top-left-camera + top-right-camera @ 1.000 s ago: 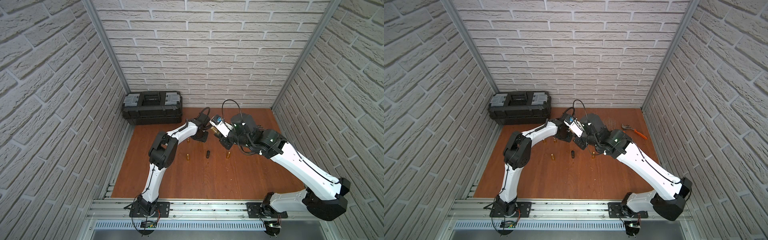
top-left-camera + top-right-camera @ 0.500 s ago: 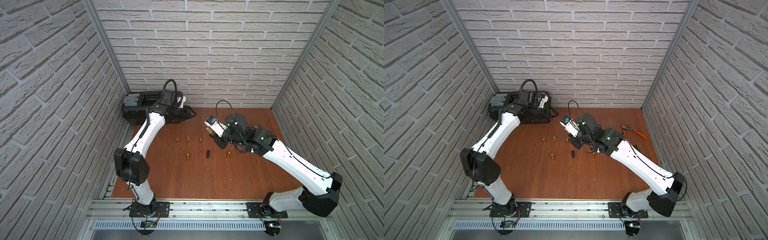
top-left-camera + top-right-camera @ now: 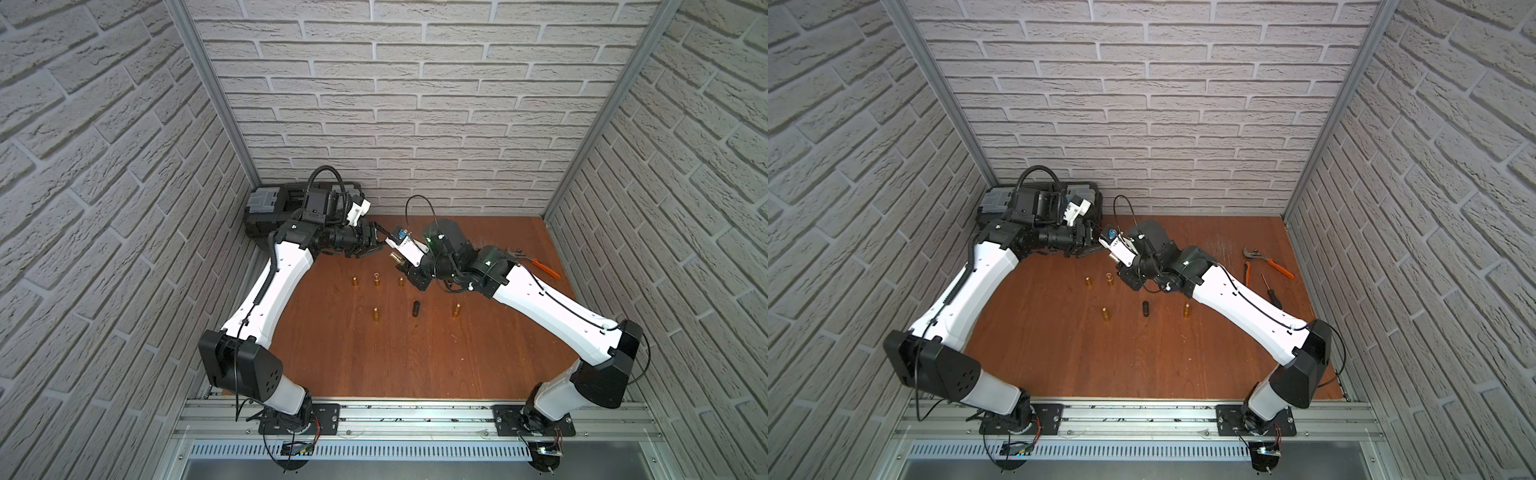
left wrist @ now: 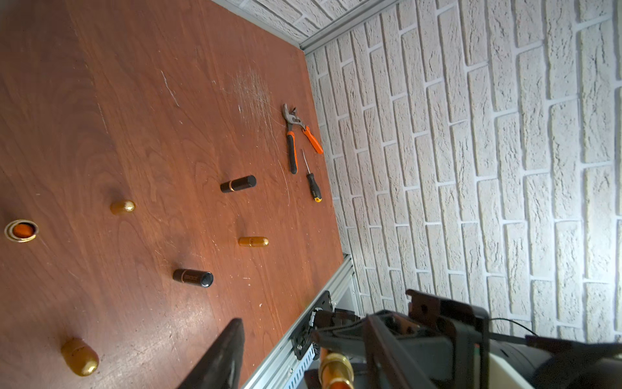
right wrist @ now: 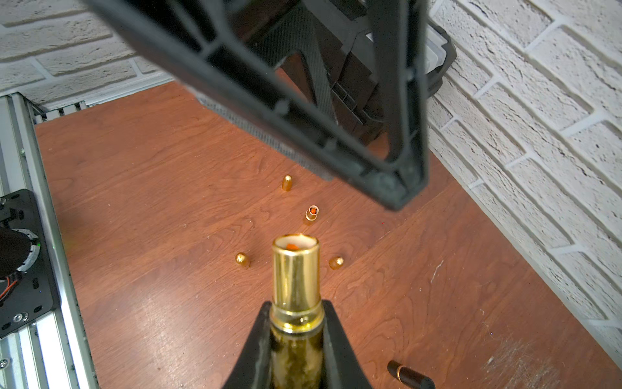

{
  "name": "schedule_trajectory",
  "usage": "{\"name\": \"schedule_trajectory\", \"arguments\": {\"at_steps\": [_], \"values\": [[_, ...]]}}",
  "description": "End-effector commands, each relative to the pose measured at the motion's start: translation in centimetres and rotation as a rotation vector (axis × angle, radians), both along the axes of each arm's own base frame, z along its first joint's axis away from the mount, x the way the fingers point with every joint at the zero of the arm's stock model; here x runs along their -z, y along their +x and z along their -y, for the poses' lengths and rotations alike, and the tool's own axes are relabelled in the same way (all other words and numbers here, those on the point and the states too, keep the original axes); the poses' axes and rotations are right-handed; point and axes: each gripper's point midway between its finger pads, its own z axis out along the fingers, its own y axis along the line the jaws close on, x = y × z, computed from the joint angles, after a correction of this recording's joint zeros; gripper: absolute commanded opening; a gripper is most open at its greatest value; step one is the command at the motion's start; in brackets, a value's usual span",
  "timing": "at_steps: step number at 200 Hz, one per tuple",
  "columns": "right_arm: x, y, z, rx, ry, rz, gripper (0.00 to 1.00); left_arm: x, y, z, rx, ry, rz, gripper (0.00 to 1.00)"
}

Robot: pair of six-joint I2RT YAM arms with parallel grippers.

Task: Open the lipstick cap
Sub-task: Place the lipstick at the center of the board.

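**Two white-and-black arms on a silver rail**

The left arm (image 3: pixel 274 286) and right arm (image 3: pixel 552 307) sit on black base plates (image 3: pixel 505 417) screwed to the ribbed silver aluminium rail (image 3: pixel 415 420). Their long links wear glossy white shells. The joints are chunky matte-black housings, and the left one nearest the rail is dotted with small round holes. A ribbed black conduit follows the left arm's white link up from the rail, and a thin black wire traces the right arm's. Farthest from the rail, each wrist carries a white camera block and a looping black cable. The left gripper (image 3: pixel 377 241) and right gripper (image 5: pixel 296 316) have black fingers with truss-like ribs.
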Motion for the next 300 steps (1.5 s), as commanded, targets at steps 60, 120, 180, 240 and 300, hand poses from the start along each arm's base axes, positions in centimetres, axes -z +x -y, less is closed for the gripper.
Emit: {"name": "schedule_trajectory", "arguments": {"at_steps": [60,120,180,240,300], "values": [[-1.3,1.3,-2.1,-0.010,0.038,0.039,0.05,-0.8,-3.5,0.3,0.109,-0.038,0.022,0.49],[-0.8,1.7,-2.5,-0.008,0.028,0.028,0.05,-0.7,-4.1,0.1,0.118,-0.028,0.022,0.37],[-0.9,1.4,-2.4,-0.014,0.024,0.033,0.05,0.0,-3.7,0.0,0.110,-0.010,0.009,0.25],[-1.0,1.3,-2.2,-0.008,0.022,0.039,0.09,-0.2,-3.4,-0.1,0.107,-0.006,0.022,0.18],[-1.3,1.0,-1.9,-0.016,0.016,0.049,0.14,-0.3,-3.1,0.0,0.107,-0.007,0.022,0.16]]}}
